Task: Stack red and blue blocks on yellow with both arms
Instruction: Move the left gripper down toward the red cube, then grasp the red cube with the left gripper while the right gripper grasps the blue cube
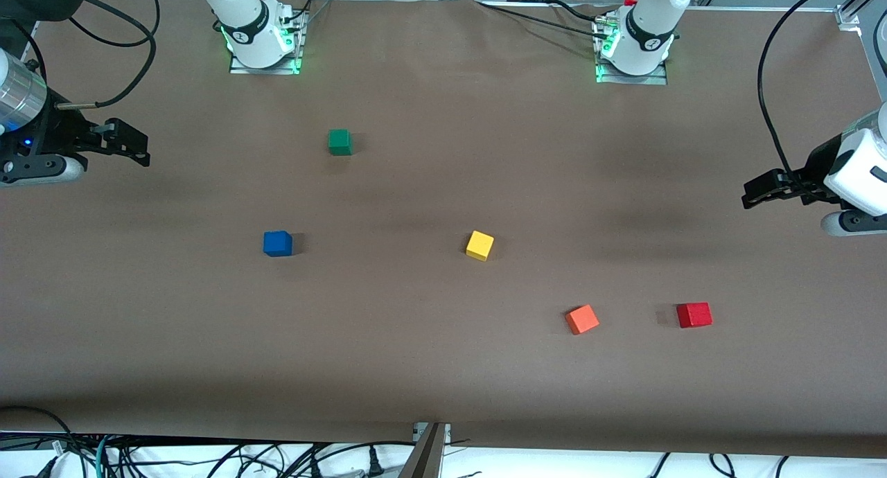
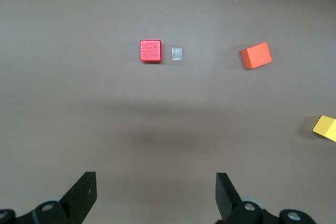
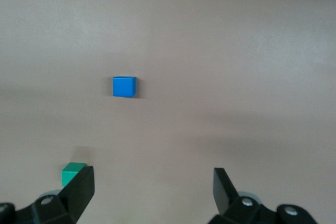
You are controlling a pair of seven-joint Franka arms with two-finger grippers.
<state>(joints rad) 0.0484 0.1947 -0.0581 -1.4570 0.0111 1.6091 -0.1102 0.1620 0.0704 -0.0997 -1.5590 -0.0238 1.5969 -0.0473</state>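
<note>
The yellow cube sits mid-table, bare. The red cube lies nearer the camera than it, toward the left arm's end — well in front of the left gripper, fingers spread. The blue cube lies toward the right arm's end; the right gripper — also spread — hovers nearest.

Even, soft overhead light; faint shadows by cubes; wrist pics slightly hazy, no glare
</note>
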